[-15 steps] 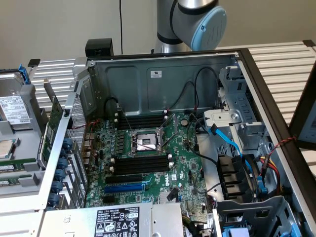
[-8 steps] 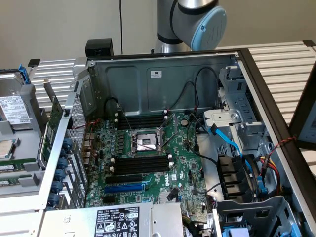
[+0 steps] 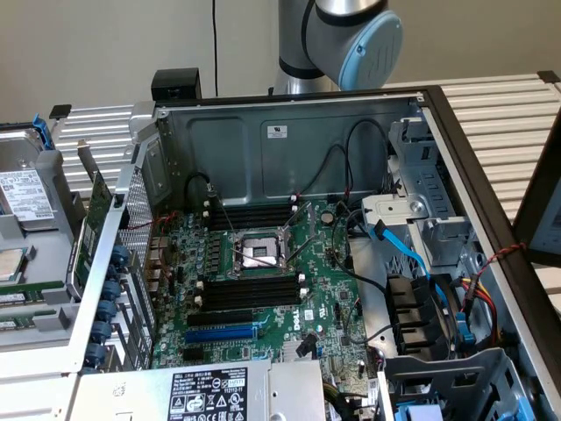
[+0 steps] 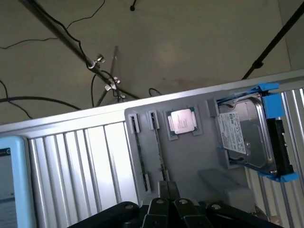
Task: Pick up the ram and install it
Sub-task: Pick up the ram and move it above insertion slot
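Two ram sticks stand on edge in the slots of a grey holder tray (image 4: 190, 161). They look like thin dark lines, one ram (image 4: 159, 149) and its neighbour (image 4: 141, 152). In the exterior view the ram (image 3: 31, 294) is a green strip at the far left, outside the case. My gripper (image 4: 167, 186) is shut, with nothing visible between its fingers. Its tips hang above the near end of the tray, over one stick's end. The motherboard (image 3: 263, 298) in the open case has long black memory slots (image 3: 250, 289) on both sides of the CPU socket (image 3: 260, 253).
The tray also holds a loose CPU (image 4: 183, 121) and a hard drive (image 4: 244, 135) in a blue caddy. The arm (image 3: 342, 35) rises behind the case. Case walls, a drive cage (image 3: 421, 210), cables and a power supply (image 3: 210, 390) surround the board. The surface is ribbed metal.
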{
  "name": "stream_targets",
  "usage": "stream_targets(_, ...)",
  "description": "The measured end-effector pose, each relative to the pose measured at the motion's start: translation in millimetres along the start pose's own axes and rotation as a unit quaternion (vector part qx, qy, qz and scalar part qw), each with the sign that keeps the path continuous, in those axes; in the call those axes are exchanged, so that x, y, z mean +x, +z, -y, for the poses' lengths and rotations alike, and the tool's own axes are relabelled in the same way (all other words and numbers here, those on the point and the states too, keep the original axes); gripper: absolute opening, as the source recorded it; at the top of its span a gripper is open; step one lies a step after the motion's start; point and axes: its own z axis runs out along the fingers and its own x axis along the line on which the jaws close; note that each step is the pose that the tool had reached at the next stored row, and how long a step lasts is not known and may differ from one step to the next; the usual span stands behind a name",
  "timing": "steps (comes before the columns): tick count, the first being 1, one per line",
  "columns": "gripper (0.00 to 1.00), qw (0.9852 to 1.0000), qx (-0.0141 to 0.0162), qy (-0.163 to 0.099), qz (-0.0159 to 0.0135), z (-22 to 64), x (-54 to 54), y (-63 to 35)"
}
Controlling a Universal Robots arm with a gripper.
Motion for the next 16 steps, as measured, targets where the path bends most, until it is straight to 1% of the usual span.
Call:
stream_targets(3,0.11,0.9996,-0.0006,-0.027,-0.0015,0.0,0.0,0.6)
stream_targets(6,0.11,0.9985,0.0007,-0.055,-0.0033,0.1,0.0,1.0)
stream_targets(7,0.11,0.9981,0.0018,-0.062,-0.0038,0.1,0.0,1.2)
stream_targets(9,0.11,0.9971,0.0063,-0.076,-0.0051,0.1,0.0,1.8)
stream_targets(10,0.11,0.9967,0.0089,-0.08,-0.0059,0.1,0.0,1.9)
stream_targets(11,0.11,0.9964,0.0125,-0.084,-0.0063,0.1,0.1,2.2)
stream_targets(12,0.11,0.9963,0.0152,-0.084,-0.0062,-0.3,0.1,2.3)
stream_targets(16,0.11,0.9963,0.0152,-0.085,-0.0059,-0.4,0.7,2.3)
